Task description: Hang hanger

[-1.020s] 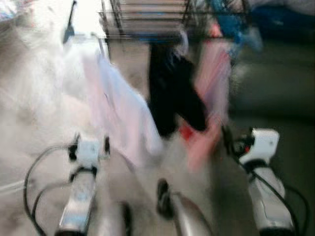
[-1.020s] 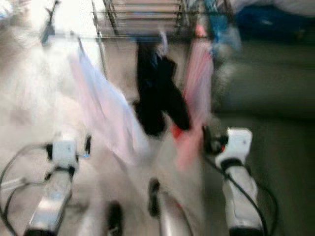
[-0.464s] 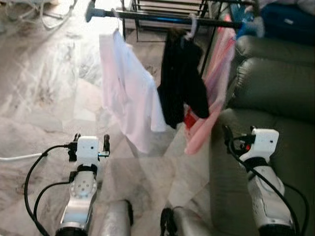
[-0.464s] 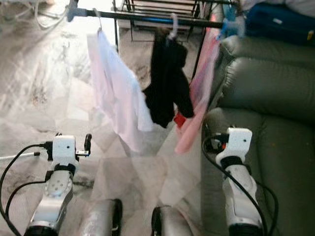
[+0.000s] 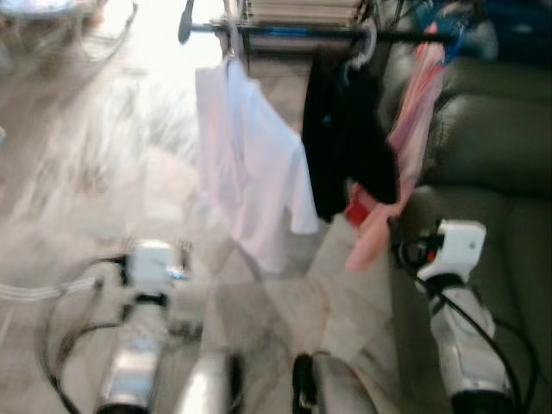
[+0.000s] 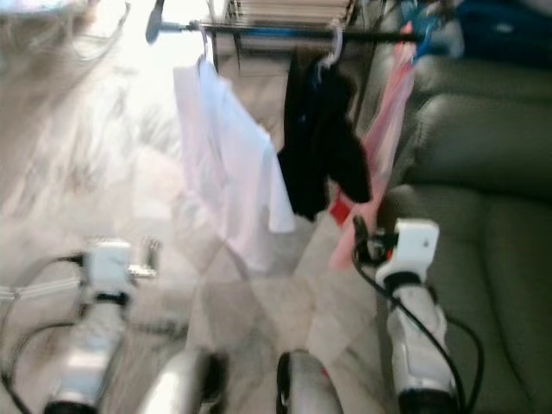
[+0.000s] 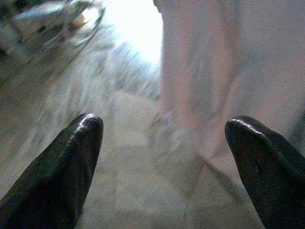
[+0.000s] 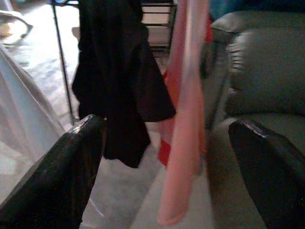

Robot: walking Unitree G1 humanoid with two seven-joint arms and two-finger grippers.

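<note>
— What sits on the robot's left?

— The left tool (image 7: pixel 162 157) hangs low over the marble floor (image 5: pixel 78 164), its two black fingers (image 7: pixel 57 176) spread wide with nothing between them. In its wrist view the white shirt (image 5: pixel 250 164) hangs at the upper right, blurred.

— And the clothes?

— They hang from a dark rail (image 6: pixel 276 33) of a drying rack at the top of the head views. The white shirt is leftmost, on a hanger hook (image 6: pixel 203 41) over the rail. Next comes a black garment (image 6: pixel 321 142) on a pale hanger (image 6: pixel 331 45) — its hook sits over the rail too. Right of that hangs a pink garment (image 6: pixel 384 129), with a bit of red cloth (image 6: pixel 341 210) showing between it and the black one.

— Anything past the pink one?

— A grey-green sofa (image 5: pixel 492 138) fills the right side; the pink garment hangs just beside its arm. Something blue (image 6: pixel 496 30) lies on top of its back, too blurred to name.

— The right arm?

— The right tool (image 8: pixel 167 171) is held low in front of the sofa, near the pink hem. Its fingers (image 8: pixel 62 181) stand wide apart and empty, and its wrist view looks at the black and pink garments.
</note>
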